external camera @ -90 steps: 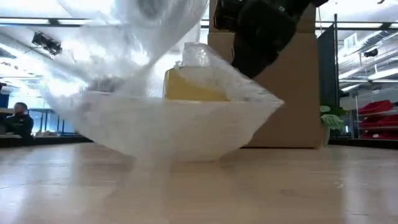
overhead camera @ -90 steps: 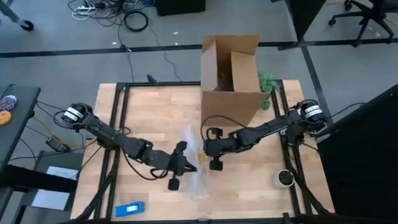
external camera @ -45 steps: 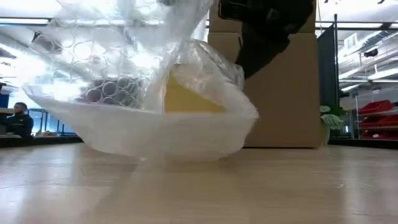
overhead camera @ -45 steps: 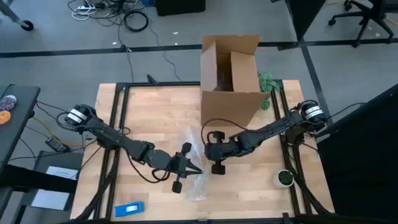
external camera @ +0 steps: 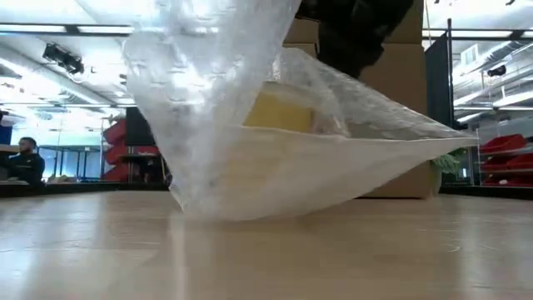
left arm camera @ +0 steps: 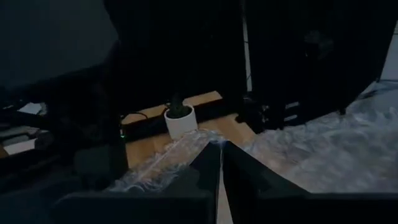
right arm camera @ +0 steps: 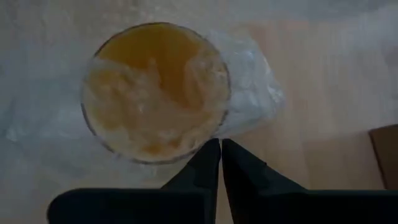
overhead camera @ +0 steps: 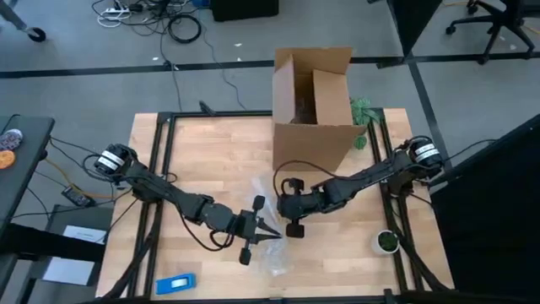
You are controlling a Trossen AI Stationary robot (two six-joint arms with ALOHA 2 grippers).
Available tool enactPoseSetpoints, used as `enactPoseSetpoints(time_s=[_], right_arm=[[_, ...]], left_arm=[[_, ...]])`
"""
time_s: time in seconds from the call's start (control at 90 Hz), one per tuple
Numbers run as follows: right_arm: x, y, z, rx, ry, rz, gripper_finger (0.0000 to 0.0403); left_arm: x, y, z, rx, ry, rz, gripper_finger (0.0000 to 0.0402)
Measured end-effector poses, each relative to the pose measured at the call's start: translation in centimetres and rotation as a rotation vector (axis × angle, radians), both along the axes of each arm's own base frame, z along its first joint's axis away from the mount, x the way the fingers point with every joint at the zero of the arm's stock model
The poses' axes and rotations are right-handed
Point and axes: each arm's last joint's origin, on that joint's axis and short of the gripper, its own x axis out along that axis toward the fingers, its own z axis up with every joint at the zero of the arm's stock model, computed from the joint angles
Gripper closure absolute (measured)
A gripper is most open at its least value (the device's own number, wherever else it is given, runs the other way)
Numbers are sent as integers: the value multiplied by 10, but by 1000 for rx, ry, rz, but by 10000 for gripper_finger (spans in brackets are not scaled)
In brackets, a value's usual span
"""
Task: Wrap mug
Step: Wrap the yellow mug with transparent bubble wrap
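The orange mug (right arm camera: 155,87) stands upright on the table under clear bubble wrap (external camera: 316,158); the right wrist view looks down into its mouth through the plastic. In the low view it shows as a yellow patch (external camera: 279,112) behind the wrap. My left gripper (overhead camera: 270,232) is shut on the wrap just near of the mug. Beside the mug's rim, my right gripper (right arm camera: 219,144) has its shut fingers on the wrap. In the high view both grippers and the wrap (overhead camera: 272,253) hide the mug. My left gripper pinches an edge of the bubble wrap (left arm camera: 208,140) between its two fingers, coming nearly level from the table's left. The sheet is lifted off the table there and hangs down over the mug. My right gripper has its shut fingertips on the wrap at the mug's rim (right arm camera: 214,134), pointing down from above. Whether a fold lies between the fingers does not show.
An open cardboard box (overhead camera: 312,101) stands at the far edge behind the mug. A small green plant in a white pot (overhead camera: 386,242) sits near the right edge. A blue object (overhead camera: 175,284) lies at the near left.
My left gripper has gone toward the table's right and near edges, drawing its part of the wrap across over the mug. The sheet's left side has swung right, and its right end now reaches out farther to the right. My right gripper has stayed by the mug.
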Motion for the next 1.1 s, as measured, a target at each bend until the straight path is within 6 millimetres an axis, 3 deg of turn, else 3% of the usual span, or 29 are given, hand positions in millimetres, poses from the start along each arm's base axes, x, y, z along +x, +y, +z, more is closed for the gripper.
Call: enactPoseSetpoints(time_s=[0.222,0.678,1.1], right_arm=[[-4,0,2,-14,18,1,403],[-28,9,40,-16,-91,-6,403],[-39,20,53,-12,-137,-2,403]], left_arm=[[0,0,-1,4,7,4,401],[3,1,-2,-11,-14,35,401],[22,-5,-42,12,14,131,401]])
